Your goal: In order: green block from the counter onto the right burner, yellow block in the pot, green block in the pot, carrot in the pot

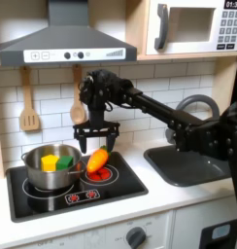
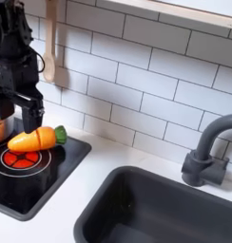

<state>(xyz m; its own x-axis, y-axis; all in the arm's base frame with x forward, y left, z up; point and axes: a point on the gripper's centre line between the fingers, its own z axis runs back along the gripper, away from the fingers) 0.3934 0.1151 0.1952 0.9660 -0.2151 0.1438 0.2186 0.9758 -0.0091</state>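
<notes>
Gripper hangs just above the carrot in the first exterior view, its dark fingers spread apart and pointing down, nothing held between them. The carrot lies on the burner at the first exterior view's right side of the stovetop, tilted, its lower end close to the rim of the pot. Inside the pot sit the yellow block and the green block, side by side. So I judge the first three steps done and the carrot step in hand. The next move calls for lowering the open fingers around the carrot's body, closing, then lifting it over the pot rim. The counter is white, with a dark sink at the first exterior view's right. White tiles, a wooden spatula, a range hood and a microwave sit behind and above.

In the second exterior view the gripper stands open over the carrot, one finger near its leafy end. The carrot rests across the red burner ring. A grey faucet rises beside the sink.
</notes>
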